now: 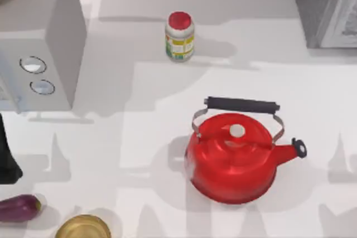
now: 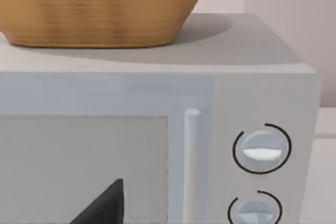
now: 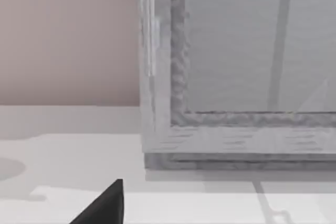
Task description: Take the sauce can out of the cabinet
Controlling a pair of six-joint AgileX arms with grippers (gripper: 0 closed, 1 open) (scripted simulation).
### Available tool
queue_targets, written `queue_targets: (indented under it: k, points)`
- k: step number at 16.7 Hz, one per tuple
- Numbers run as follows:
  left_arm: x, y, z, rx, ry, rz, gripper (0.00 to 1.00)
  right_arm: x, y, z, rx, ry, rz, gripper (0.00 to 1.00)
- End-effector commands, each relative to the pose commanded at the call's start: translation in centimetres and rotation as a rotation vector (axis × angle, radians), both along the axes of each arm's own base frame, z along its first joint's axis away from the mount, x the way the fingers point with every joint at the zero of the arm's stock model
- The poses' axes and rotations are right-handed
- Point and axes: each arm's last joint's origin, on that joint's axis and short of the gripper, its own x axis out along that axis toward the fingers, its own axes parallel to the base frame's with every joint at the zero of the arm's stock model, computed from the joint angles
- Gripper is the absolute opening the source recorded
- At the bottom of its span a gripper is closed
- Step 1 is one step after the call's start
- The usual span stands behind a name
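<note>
The cabinet [image 1: 326,4] stands at the table's far right corner, dark grey with a paler door panel. In the right wrist view its framed whitish door [image 3: 236,77] looks closed and is close ahead of my right gripper [image 3: 102,208], of which a black tip shows just above the tabletop. The sauce can is hidden. My left arm [image 1: 6,157] is a black shape at the table's left edge. My left gripper [image 2: 102,208] faces the light-grey box with two round dials [image 2: 261,148].
A red kettle [image 1: 231,160] with a black handle sits at the table's middle. A white jar with a red cap [image 1: 179,37] stands behind it. The dialled box [image 1: 39,43] carries a wicker basket [image 2: 100,9]. An aubergine [image 1: 19,207] and a brass bowl [image 1: 83,228] lie at the front left.
</note>
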Motion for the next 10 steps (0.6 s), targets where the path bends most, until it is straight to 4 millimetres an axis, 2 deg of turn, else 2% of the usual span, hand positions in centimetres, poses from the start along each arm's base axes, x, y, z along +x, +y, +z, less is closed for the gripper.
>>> queue_targets:
  k: [3, 5, 7, 10]
  points:
    - [0.0, 0.0, 0.0, 0.000, 0.000, 0.000, 1.00, 0.0, 0.0, 0.3, 0.000, -0.001, -0.001, 1.00]
    - [0.0, 0.0, 0.0, 0.000, 0.000, 0.000, 1.00, 0.0, 0.0, 1.7, 0.001, 0.000, -0.005, 1.00]
    - [0.0, 0.0, 0.0, 0.000, 0.000, 0.000, 1.00, 0.0, 0.1, 4.1, 0.002, 0.001, -0.008, 1.00]
    - [0.0, 0.0, 0.0, 0.000, 0.000, 0.000, 1.00, 0.6, 0.4, 9.5, 0.001, 0.005, -0.008, 1.00]
